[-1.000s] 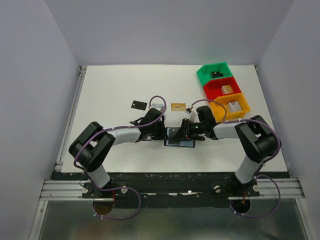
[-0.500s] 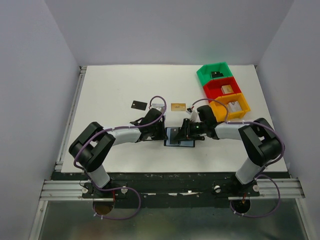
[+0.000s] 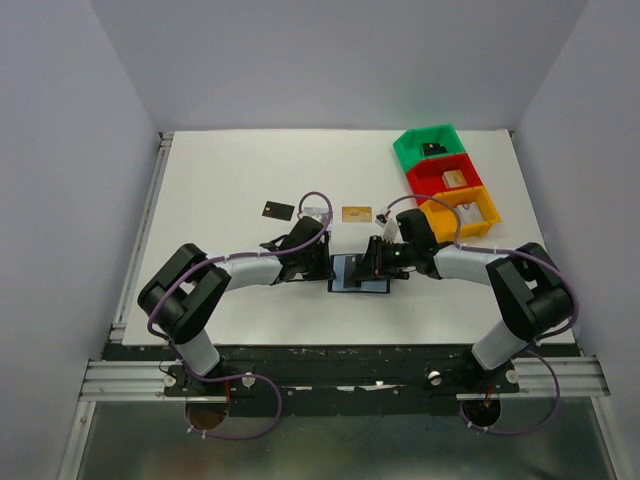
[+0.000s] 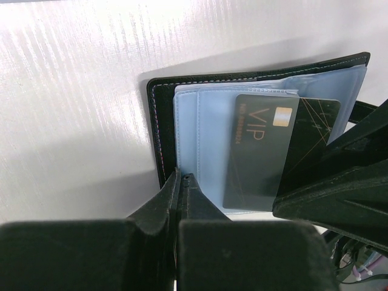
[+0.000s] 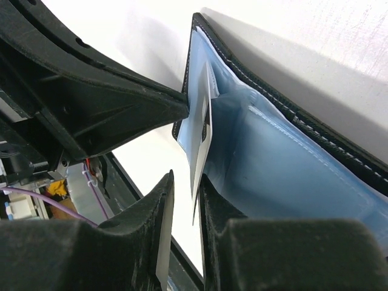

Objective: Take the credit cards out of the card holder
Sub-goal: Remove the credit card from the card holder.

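The black card holder [image 3: 360, 273] lies open at the table's near middle, its blue-grey pockets [image 4: 203, 133] up. My left gripper [image 4: 180, 176] is shut on the holder's left edge. A black VIP card [image 4: 267, 151] sticks half out of a pocket. My right gripper [image 5: 187, 176] is slightly open around that card's edge [image 5: 203, 130]; the card rests against the right finger. In the top view both grippers, left [image 3: 330, 266] and right [image 3: 376, 260], meet over the holder. A black card [image 3: 278, 210] and a gold card [image 3: 357, 214] lie loose on the table behind.
Green [image 3: 430, 148], red [image 3: 445, 178] and orange [image 3: 462, 212] bins stand in a row at the back right, with small items inside. A pale card [image 3: 316, 213] lies partly under the left arm's purple cable. The table's front edge is just in front of the holder.
The right arm's elbow has swung a little to the right while its gripper stays at the holder. The left arm and the holder have not moved.
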Robot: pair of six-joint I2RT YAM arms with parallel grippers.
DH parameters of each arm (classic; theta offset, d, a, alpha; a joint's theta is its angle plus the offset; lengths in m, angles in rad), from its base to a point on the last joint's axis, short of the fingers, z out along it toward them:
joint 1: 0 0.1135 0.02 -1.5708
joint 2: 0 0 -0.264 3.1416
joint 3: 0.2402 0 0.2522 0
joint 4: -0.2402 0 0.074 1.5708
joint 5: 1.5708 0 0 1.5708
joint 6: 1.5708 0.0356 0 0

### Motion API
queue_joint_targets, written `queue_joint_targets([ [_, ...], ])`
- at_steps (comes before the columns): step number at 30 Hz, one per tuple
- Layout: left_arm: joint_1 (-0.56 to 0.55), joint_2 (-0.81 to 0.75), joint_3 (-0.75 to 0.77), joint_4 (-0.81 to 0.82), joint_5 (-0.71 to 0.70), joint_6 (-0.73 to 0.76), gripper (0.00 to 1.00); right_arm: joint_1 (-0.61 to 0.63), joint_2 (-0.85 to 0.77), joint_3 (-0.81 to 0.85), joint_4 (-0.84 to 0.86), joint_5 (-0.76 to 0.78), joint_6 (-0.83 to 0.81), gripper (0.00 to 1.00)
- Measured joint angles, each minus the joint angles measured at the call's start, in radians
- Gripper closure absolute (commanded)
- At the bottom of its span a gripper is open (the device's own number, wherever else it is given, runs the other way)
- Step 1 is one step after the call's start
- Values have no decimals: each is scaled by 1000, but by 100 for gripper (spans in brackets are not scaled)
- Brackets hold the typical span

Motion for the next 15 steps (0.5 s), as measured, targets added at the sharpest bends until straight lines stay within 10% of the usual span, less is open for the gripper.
queue_joint_targets([
  [15,0,0,0,-1,-3,-3,100,-12,-23,0,-29,43,-6,84],
])
